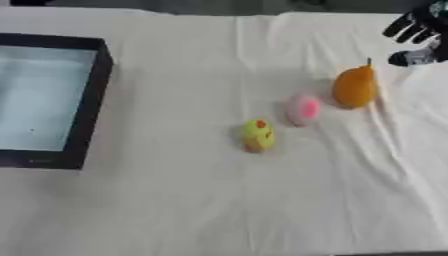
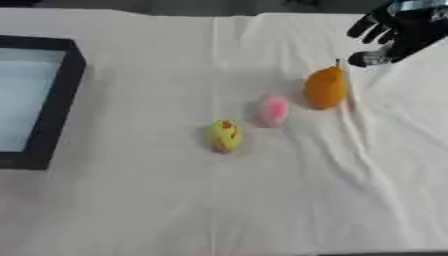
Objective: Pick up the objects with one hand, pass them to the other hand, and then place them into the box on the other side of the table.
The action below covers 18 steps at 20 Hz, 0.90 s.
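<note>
Hovering just beyond the pear (image 2: 325, 89), the right hand (image 2: 395, 31) is seen with fingers relaxed, empty; the pear's long axis points toward it, stem nearest.

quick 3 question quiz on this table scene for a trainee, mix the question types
1. True or false: the black-framed box already holds a fruit.
2. Which item lies nearest the right robot hand? A) yellow fruit B) pink fruit C) orange pear
3. Fill in: the three items form a diagonal row on the white ____.

Key: 1 false; 2 C; 3 cloth. The right robot hand hovers open, touching nothing.
</note>
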{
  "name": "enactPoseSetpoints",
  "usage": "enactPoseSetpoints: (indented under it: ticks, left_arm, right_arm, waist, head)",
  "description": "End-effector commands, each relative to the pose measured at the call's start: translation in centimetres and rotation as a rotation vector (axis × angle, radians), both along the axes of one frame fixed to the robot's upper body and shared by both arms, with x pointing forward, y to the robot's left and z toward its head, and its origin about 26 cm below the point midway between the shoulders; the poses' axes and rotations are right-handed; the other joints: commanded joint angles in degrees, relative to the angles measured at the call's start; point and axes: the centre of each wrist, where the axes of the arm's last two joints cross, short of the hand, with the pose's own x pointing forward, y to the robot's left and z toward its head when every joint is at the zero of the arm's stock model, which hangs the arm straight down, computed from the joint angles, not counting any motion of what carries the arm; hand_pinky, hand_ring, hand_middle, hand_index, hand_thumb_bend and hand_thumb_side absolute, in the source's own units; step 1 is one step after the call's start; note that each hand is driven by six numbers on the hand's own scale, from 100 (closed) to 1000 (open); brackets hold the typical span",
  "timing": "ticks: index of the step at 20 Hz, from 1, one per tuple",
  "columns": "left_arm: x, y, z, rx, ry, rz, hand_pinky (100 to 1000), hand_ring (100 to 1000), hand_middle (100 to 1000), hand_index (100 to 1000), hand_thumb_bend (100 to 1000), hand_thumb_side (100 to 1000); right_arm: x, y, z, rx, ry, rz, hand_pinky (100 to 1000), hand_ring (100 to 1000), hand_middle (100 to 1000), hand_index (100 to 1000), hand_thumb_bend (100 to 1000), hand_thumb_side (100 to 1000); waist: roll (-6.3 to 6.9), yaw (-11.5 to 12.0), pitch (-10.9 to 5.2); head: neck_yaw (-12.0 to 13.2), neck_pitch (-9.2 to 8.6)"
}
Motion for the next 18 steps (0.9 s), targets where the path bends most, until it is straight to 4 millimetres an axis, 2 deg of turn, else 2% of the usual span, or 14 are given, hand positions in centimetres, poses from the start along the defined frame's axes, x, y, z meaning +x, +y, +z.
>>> enactPoseSetpoints:
  ticks: [1,9,18]
  left_arm:
    - [-0.3,0.1,1.4,0.023,-0.034,-0.003,656,778,710,823,649,591]
    - [-0.4,-0.9,1.2,0.069,-0.033,-0.002,655,768,702,821,641,591]
    - [-1.4,-3.2,0.2,0.081,-0.053,-0.044,657,767,698,820,638,594]
  right_arm:
    - [-0.2,-0.3,0.8,-0.043,-0.072,-0.045,914,895,883,872,425,304]
    - [2.1,0.6,-1.8,-0.051,-0.195,-0.111,909,891,884,886,474,273]
    - [4.3,0.4,-4.7,-0.052,-0.133,-0.149,908,893,887,892,476,284]
  waist:
    - [-0.29,-0.04,-2.04]
    - [0.3,0.19,-1.76]
    - [0.72,0.88,-1.16]
  head:
    - [-0.3,-0.3]
    - [-0.51,-0.11]
    - [-0.86,-0.46]
